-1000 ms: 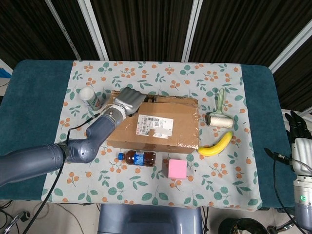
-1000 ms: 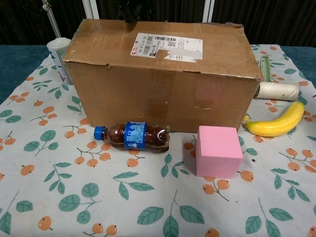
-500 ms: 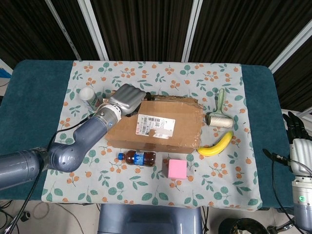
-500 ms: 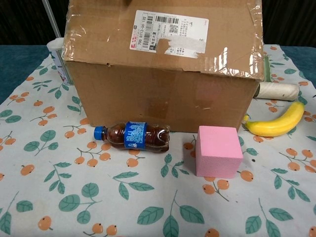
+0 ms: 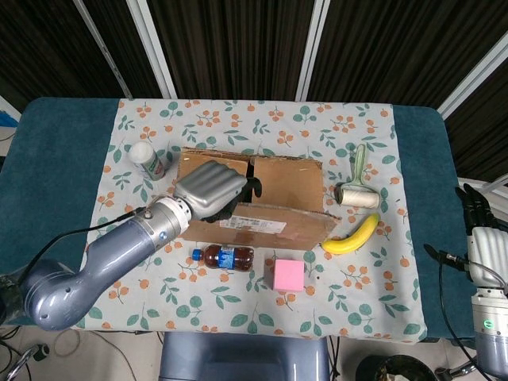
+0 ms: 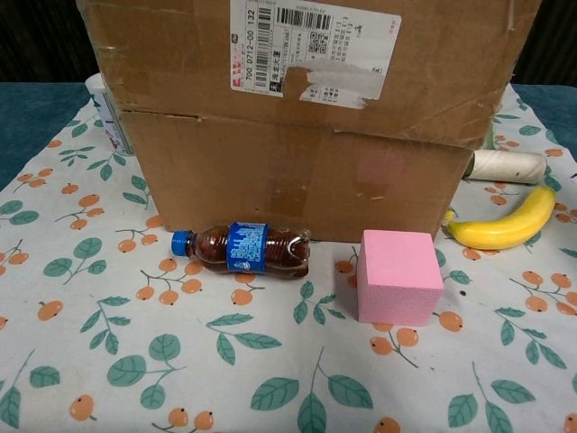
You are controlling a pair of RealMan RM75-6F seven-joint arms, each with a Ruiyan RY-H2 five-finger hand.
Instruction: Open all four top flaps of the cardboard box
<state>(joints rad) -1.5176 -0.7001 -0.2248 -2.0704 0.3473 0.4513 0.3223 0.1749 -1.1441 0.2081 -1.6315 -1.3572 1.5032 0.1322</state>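
The cardboard box (image 5: 274, 186) stands mid-table. Its long front flap (image 5: 274, 223), the one with the white label, is lifted and stands steeply; in the chest view this front flap (image 6: 306, 63) fills the top above the box front wall (image 6: 288, 185). My left hand (image 5: 211, 189) grips that flap's upper edge at its left end, fingers curled over it. Under it, two brown inner flaps (image 5: 290, 179) lie flat. The flap hides my left hand from the chest view. My right hand (image 5: 481, 238) hangs off the table at the far right, fingers apart, holding nothing.
A cola bottle (image 5: 226, 256) and a pink cube (image 5: 288, 275) lie just in front of the box. A banana (image 5: 352, 236) and a lint roller (image 5: 359, 190) lie to its right. A white container (image 5: 149, 159) stands at its back left.
My left hand has pulled the labelled front flap up from flat and drawn it toward the table's front edge, uncovering the inner flaps. The right hand has barely moved.
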